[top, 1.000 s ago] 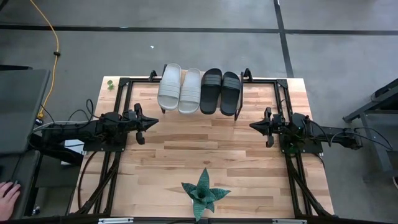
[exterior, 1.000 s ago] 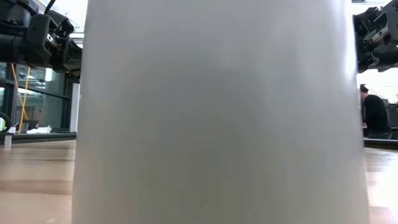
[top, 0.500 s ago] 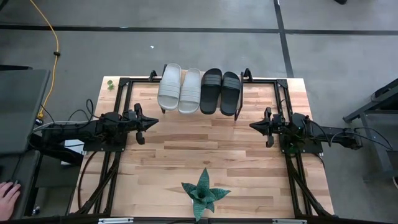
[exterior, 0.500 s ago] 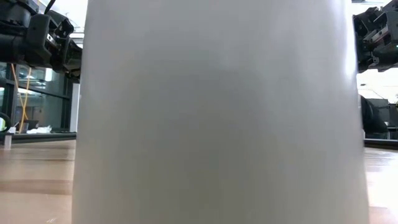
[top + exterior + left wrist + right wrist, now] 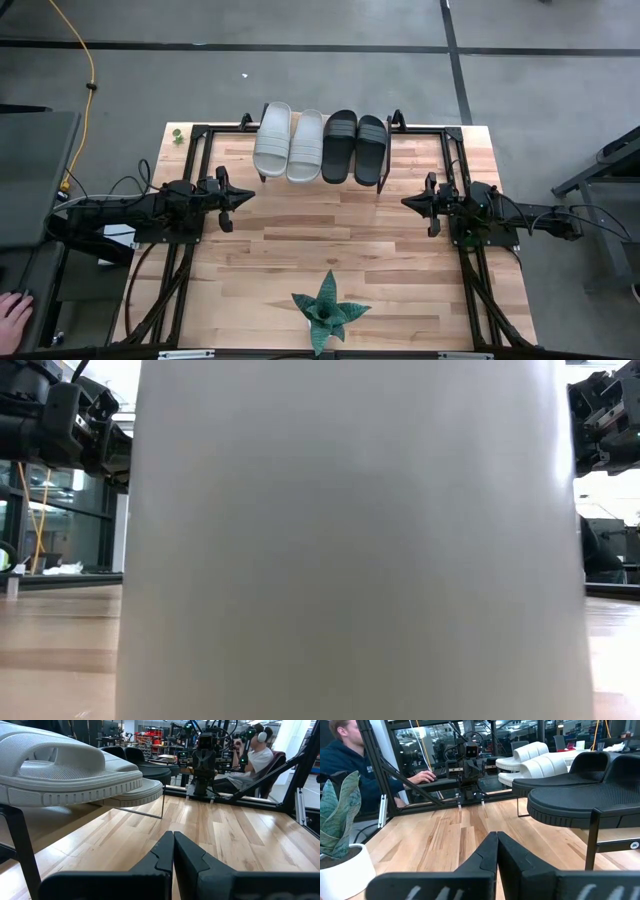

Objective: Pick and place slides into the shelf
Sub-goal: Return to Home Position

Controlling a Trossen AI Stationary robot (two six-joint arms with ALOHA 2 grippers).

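Observation:
Two pale slides (image 5: 288, 143) and two black slides (image 5: 355, 147) lie side by side, soles down, on the shelf at the table's far edge; its thin dark leg (image 5: 20, 845) shows under them. In the left wrist view the pale slides (image 5: 70, 770) are close by, in the right wrist view the black ones (image 5: 590, 795). My left gripper (image 5: 250, 196) rests shut at the table's left, pointing level toward the right. My right gripper (image 5: 405, 201) rests shut at the table's right, pointing level toward the left. Both are well short of the slides.
A green spiky plant (image 5: 327, 312) in a white pot (image 5: 350, 540) stands at the table's near edge and fills the low view. Bare wooden tabletop (image 5: 330, 240) lies between the grippers. A person (image 5: 350, 765) sits beyond the table's left side; a hand (image 5: 12, 315) shows at lower left.

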